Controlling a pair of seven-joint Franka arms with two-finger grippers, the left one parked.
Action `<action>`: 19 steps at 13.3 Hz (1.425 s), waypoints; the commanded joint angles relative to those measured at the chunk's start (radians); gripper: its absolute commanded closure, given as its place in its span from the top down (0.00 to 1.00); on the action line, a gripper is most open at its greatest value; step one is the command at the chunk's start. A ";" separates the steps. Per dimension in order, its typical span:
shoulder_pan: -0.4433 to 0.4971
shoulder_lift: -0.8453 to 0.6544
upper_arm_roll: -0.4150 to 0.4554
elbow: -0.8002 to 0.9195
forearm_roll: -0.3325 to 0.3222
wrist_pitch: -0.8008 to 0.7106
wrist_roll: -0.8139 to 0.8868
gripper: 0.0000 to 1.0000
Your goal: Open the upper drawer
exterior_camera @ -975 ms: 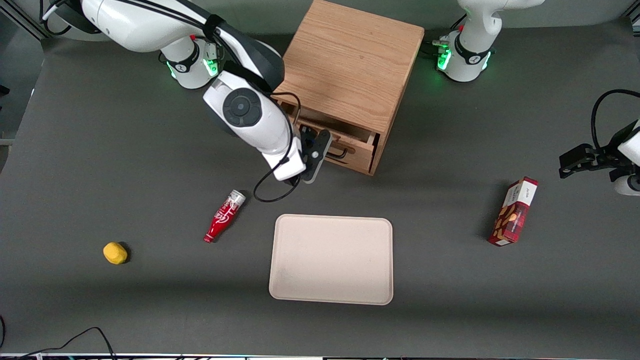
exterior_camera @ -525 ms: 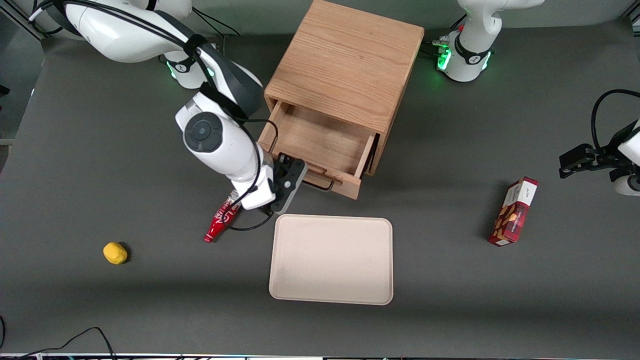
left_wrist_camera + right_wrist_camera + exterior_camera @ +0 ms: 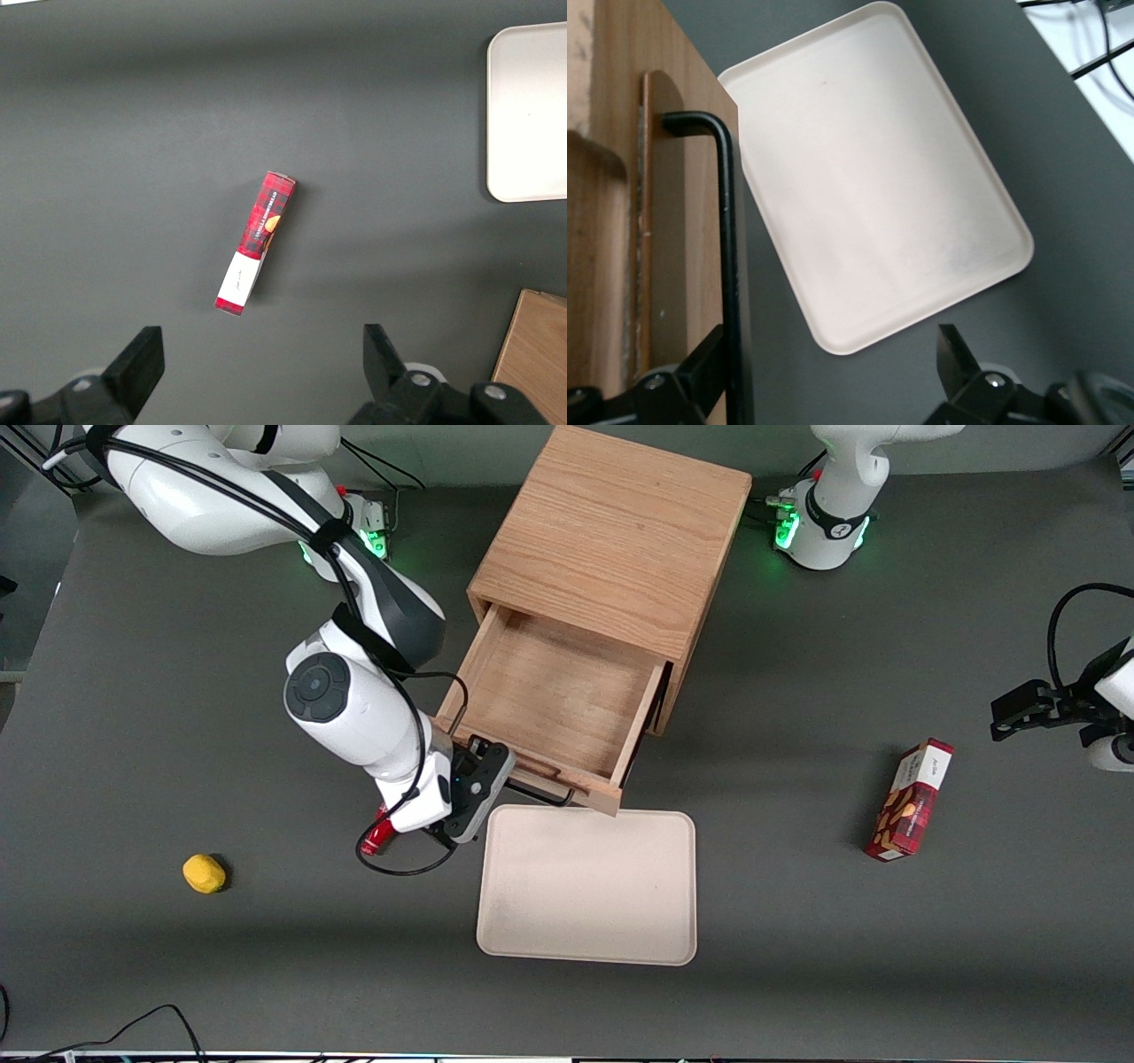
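Observation:
The upper drawer of the wooden cabinet stands pulled far out, and its inside is bare wood. Its front carries a black wire handle, seen close up in the right wrist view. My right gripper is at the handle's end toward the working arm's side. In the wrist view the gripper is open, with the handle bar lying just inside one finger and the other finger well apart. The lower drawer is hidden under the upper one.
A beige tray lies just nearer the front camera than the drawer front, its edge under it; it also shows in the wrist view. A red bottle is mostly hidden by my wrist. A yellow lump and a red box lie on the table.
The upper drawer has slid from nearly shut to far out toward the front camera. My gripper moved with its handle and now covers most of the red bottle.

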State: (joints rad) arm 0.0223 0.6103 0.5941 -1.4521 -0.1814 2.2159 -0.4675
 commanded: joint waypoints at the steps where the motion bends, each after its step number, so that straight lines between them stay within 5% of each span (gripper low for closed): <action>1: 0.007 0.022 -0.016 0.042 -0.015 0.005 -0.031 1.00; 8: 0.004 0.031 -0.030 0.068 0.009 0.013 -0.053 1.00; 12: -0.028 -0.023 -0.033 0.082 0.196 -0.007 -0.034 1.00; 16: -0.094 -0.069 -0.034 0.098 0.469 -0.094 -0.028 1.00; 19: -0.179 -0.183 -0.072 0.125 0.508 -0.295 0.079 1.00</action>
State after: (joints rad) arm -0.1102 0.5245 0.5570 -1.3244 0.2942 2.0331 -0.4691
